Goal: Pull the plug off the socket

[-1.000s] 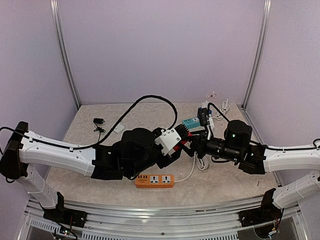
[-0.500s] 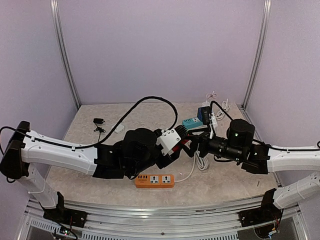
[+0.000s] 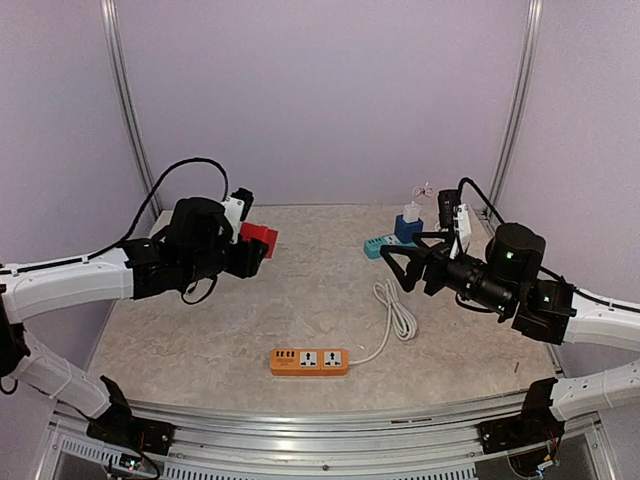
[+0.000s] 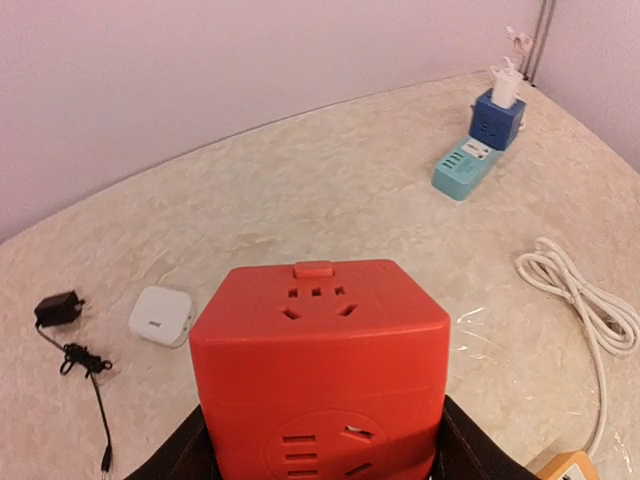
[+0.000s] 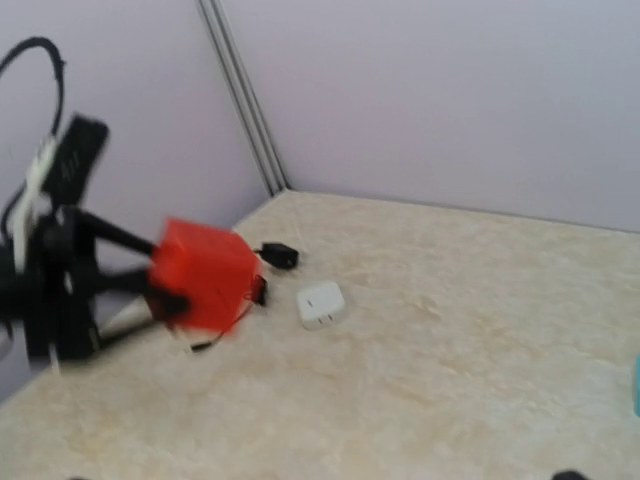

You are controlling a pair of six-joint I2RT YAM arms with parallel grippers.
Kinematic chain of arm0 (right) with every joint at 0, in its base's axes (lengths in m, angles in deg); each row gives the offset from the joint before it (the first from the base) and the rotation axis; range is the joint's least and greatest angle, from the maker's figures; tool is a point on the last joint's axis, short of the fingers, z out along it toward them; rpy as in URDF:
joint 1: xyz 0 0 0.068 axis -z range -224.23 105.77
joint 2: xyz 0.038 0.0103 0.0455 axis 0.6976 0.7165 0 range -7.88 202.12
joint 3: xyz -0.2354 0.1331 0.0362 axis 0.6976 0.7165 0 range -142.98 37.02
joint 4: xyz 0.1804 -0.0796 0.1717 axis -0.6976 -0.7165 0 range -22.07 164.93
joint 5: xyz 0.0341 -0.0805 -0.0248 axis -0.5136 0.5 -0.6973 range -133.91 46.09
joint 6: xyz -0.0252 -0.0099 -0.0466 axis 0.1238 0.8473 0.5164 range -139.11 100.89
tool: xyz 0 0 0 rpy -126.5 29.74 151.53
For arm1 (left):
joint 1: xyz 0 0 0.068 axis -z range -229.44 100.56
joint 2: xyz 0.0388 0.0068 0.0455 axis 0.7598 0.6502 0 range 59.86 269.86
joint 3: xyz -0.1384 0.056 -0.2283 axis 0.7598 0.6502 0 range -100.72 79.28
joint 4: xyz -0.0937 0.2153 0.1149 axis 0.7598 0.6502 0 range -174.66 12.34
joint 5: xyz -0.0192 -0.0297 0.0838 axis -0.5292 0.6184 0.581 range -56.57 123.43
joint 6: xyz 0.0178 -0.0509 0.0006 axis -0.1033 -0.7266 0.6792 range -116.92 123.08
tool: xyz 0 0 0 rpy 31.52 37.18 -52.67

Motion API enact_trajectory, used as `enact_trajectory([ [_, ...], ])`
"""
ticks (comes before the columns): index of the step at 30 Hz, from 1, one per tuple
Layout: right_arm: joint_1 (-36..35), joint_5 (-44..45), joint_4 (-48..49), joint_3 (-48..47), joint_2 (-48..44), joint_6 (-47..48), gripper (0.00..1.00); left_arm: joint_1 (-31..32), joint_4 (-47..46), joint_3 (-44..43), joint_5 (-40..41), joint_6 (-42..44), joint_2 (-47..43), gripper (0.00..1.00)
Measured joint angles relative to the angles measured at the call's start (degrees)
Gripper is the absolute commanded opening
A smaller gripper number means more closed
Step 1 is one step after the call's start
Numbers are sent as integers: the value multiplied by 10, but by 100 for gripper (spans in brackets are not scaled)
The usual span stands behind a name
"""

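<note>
My left gripper (image 3: 252,247) is shut on a red cube socket (image 3: 261,239) and holds it above the table's left side. In the left wrist view the red cube socket (image 4: 318,350) fills the lower middle, and nothing is plugged into its two visible faces. My right gripper (image 3: 405,270) is at the right, far from the cube, with its jaws apart and nothing between them. Only its fingertips show at the bottom edge of the right wrist view, where the cube (image 5: 203,275) appears blurred at the left. A coiled white cable (image 3: 399,313) lies under the right gripper; I cannot make out its plug.
An orange power strip (image 3: 309,361) lies near the front, joined to the white cable. A blue cube (image 4: 497,118) with a white charger (image 4: 506,85) and a teal strip (image 4: 465,166) stand back right. A white adapter (image 4: 160,316) and a black adapter (image 4: 55,308) lie at the left.
The two grippers were together at the centre around the red cube. The left arm has swung far left with the cube, and the right gripper has drawn back to the right, empty.
</note>
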Motion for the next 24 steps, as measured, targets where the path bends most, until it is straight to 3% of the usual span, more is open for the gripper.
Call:
enact_trajectory([
  [6,5,-5,-9,7,1,5,100,-212,29,105,-59,-122,-120,46],
  [7,6,-7,-8,8,3,5,100,-244,40,117,-64,-134,-137,43],
  [13,6,-21,-8,10,27,5,100,-379,70,126,-97,-180,-149,43],
  [24,6,-60,2,15,57,5,99,-463,122,49,-137,-170,27,42],
])
